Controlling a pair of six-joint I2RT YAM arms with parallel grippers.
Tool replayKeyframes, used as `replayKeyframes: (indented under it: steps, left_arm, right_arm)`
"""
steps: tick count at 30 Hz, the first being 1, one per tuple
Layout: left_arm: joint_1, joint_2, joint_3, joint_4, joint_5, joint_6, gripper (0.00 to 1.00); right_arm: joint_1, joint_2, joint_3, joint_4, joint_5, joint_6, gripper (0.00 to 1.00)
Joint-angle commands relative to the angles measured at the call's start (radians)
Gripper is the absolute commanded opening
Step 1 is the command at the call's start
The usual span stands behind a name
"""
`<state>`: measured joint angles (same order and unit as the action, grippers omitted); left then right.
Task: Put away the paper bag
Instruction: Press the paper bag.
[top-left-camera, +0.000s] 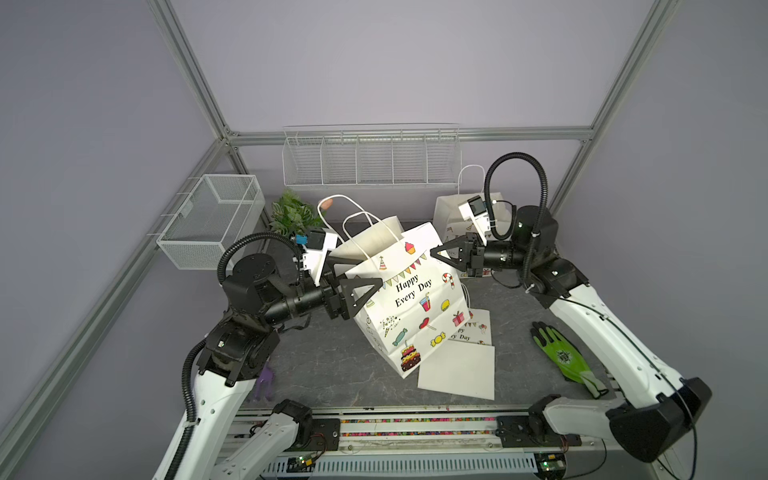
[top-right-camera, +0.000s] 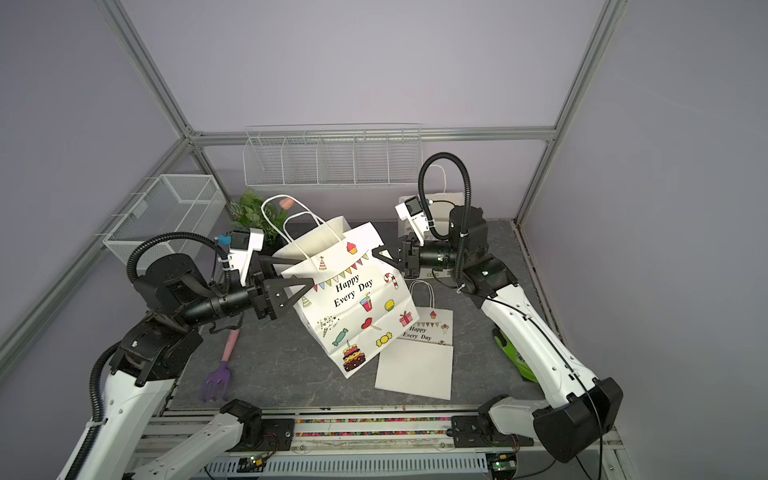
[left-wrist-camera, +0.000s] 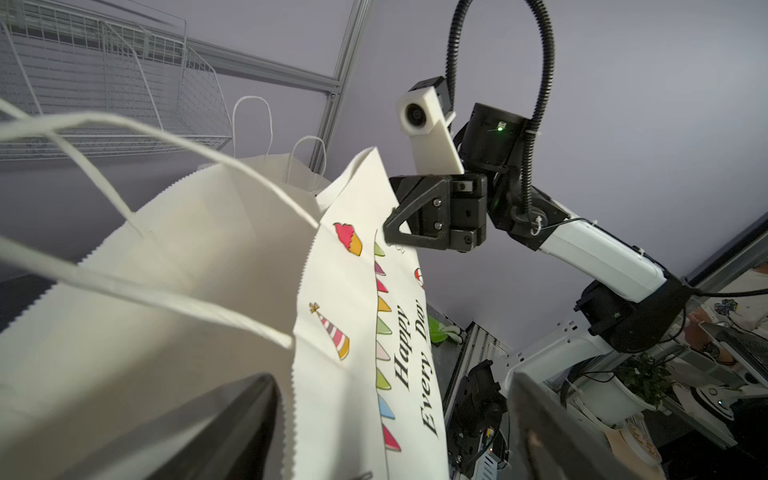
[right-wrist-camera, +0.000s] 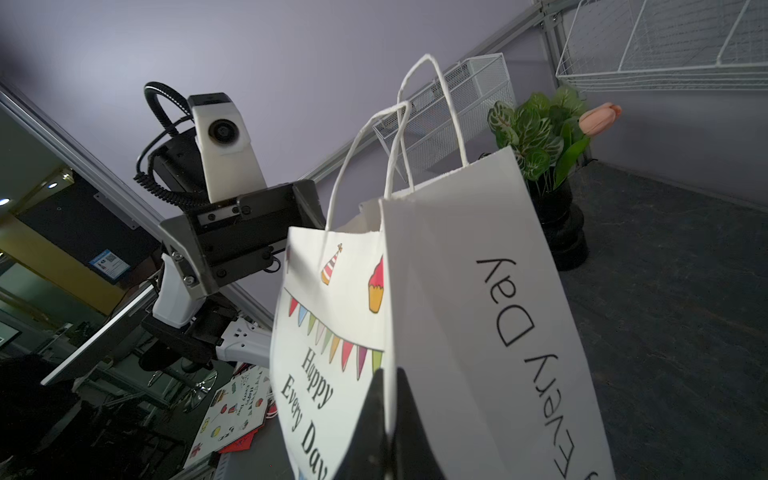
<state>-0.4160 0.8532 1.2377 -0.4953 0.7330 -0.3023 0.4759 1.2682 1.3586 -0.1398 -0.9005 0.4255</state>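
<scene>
Treat the white paper bag with party drawings and twisted paper handles as a load hung from one corner. Find it lifted and tilted, mouth open, above the middle of the dark grey marbled tabletop, with its lowest corner apparently just clear of the flat white bag lying there.

Rely only on the right fingers, pressed together on the bag's upper side crease and pinching the paper. Expect no support from the left fingers: spread wide, straddling the front panel's rim on the opposite side without clamping it.

Likely step: getting a hold on both sides before carrying.
- Close the left fingers on the rim or a fold line, away from the handles, so as not to snag a loop.
- Keep both pinches level to stop the bag swinging and tearing at the crease.
- Move slowly, since thin paper probably slips and creases under a small pinch.
- Steer clear of the green leafy plant with a pink tulip and of the second white bag standing at the back right.

For stowing, choose between the white wire rack with dividers on the back wall and the white mesh basket on the side frame. Probably the rack, with the bag pressed flat first. Cannot tell which compartment.
</scene>
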Motion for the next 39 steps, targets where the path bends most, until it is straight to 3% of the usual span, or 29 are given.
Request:
replayKeyframes:
  steps: [1,10,22,39]
  left_arm:
    - [0.002,-0.02,-0.02,-0.041,-0.084,0.023,1.0]
    - [0.002,-0.094,-0.083,-0.035,-0.176,-0.021,1.0]
    - [-0.001,-0.108,-0.193,0.143,-0.041,-0.129,0.99]
    - [-0.191,0.079,-0.255,0.358,-0.08,-0.175,1.0]
  right_arm:
    - [0.003,-0.074,-0.029,-0.001,0.1,-0.013,0.07]
    - [0.001,-0.211,-0.058,0.01,0.303,-0.01,0.07]
    - [0.001,-0.274,-0.062,0.029,0.411,0.033,0.07]
    - [0.006,-0.227,-0.084,0.178,0.391,0.182,0.07]
